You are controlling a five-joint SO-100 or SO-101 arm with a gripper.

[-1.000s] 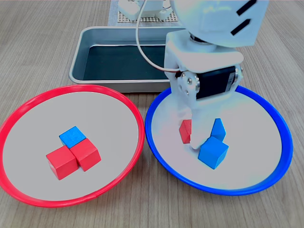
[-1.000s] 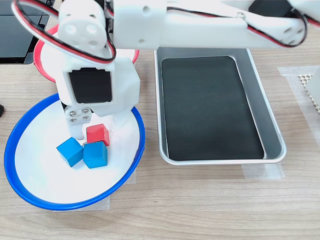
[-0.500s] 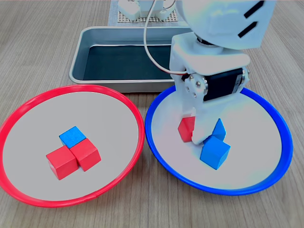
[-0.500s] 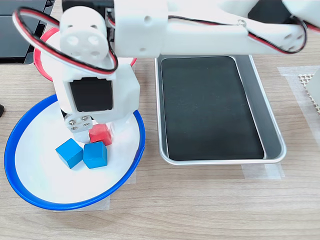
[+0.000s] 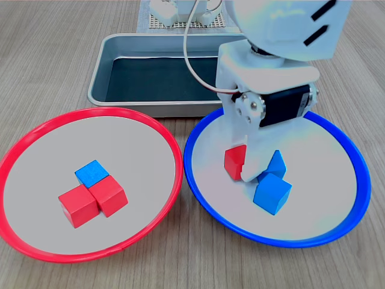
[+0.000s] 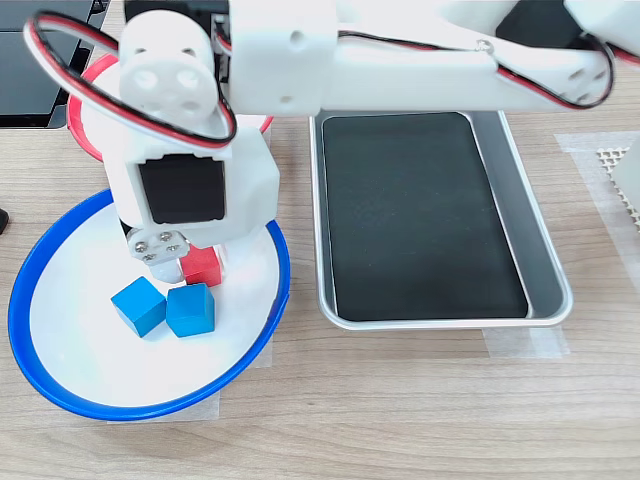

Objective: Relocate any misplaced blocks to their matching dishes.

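Since a second ago the arm has shifted toward the first exterior view's right, and the red cube has risen slightly inside the blue-rimmed dish. Its tool looks closed on that cube. Small, rigid and glossy, it likely weighs little but may slip; flat opposite faces suit gripping. Two blue cubes crowd just beside it. One blue cube waits in the red-rimmed dish, touching two red ones.

white plastic arm; black servo faces; red, black and white cables
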